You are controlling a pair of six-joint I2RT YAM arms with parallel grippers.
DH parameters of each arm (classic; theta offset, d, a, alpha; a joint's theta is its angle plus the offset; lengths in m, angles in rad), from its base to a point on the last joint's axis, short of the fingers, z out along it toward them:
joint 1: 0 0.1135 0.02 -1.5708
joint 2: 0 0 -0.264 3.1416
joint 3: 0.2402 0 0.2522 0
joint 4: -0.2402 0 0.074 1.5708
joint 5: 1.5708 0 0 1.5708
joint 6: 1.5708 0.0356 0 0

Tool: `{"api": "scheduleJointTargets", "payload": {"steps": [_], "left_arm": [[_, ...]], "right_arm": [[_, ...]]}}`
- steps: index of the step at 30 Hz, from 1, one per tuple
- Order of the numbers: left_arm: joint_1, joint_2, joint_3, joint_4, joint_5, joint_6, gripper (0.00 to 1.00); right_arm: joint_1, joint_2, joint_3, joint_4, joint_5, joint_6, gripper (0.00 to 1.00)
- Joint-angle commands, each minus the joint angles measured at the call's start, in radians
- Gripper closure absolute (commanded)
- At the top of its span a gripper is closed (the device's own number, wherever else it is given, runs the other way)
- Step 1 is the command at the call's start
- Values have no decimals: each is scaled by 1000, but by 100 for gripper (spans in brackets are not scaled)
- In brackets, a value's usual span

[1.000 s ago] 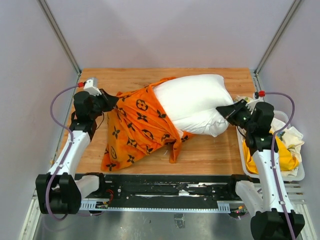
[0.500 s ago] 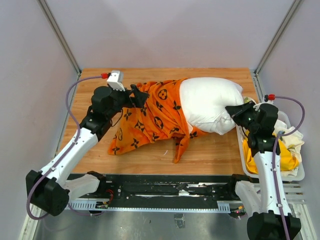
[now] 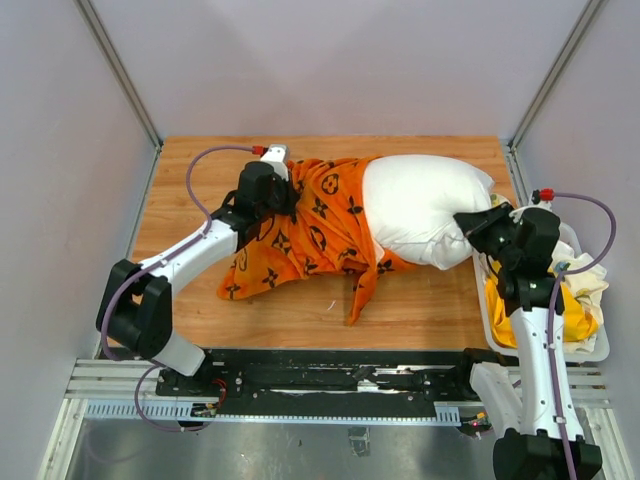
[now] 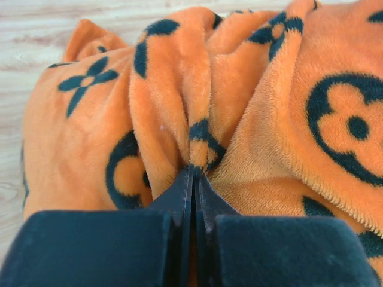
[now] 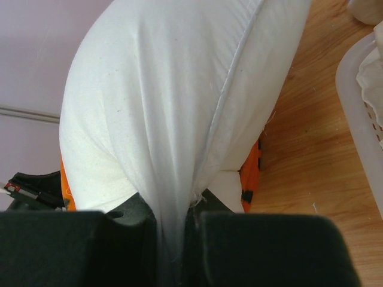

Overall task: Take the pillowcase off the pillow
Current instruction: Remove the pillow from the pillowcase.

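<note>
The orange pillowcase [image 3: 310, 225] with black motifs lies crumpled over the left half of the white pillow [image 3: 420, 205], whose right half is bare. My left gripper [image 3: 290, 195] is shut on a pinched fold of the pillowcase [image 4: 197, 143] at its far left part. My right gripper [image 3: 468, 225] is shut on the pillow's right corner, with white fabric [image 5: 173, 149] bunched between its fingers. A strip of orange shows under the pillow in the right wrist view [image 5: 251, 167].
A white basket [image 3: 592, 352] with yellow and white cloths stands at the right edge of the wooden table [image 3: 420, 310], next to my right arm. Grey walls enclose the back and sides.
My left gripper has swung from the far left toward the middle, taking a new hold of the pillowcase. The pillow has shifted right with my right gripper.
</note>
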Motion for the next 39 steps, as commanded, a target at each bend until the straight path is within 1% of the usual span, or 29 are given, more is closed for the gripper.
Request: {"api": "scheduleJointTargets", "payload": {"steps": [1,6,9,15,18,19,20,21,24,25,28,30,32,34,39], "left_arm": [[82,32,72,25,-44,52,100],[271,64,163,19,45,23,100],[344,109,248,6,93,12,100],[355,252,506,-113,76,35,100],[355,246,523,-107,83,10,100],[355,231,505,-96,91,-3,95],[355,209,486,-85,109,-20,77],[355,186,464,-79,131,-36,55],[340,62,362,-45,187,-66,4],[326,7,320,-30,170,-68,1],[274,-130,185,17,139,-76,1],[216,-170,88,50,113,-74,1],[165,-155,15,53,41,-68,1],[158,-96,-40,74,37,-96,1],[160,-1,-40,88,35,-81,1]], "right_arm": [[-8,-51,87,96,101,-23,99],[-5,-54,117,68,139,-47,99],[-3,-47,136,42,162,-64,99],[2,-39,113,56,182,-61,99],[5,-37,107,57,190,-64,99],[7,-39,103,57,192,-61,99],[9,-39,102,58,191,-61,99],[12,-36,102,59,192,-61,99],[20,-30,91,60,193,-70,99],[23,-31,81,68,196,-67,99],[38,-15,75,78,197,-70,99],[50,-2,67,92,203,-73,99],[60,10,45,123,212,-64,99],[70,34,34,149,201,-53,99],[84,81,15,178,166,-35,99]]}}
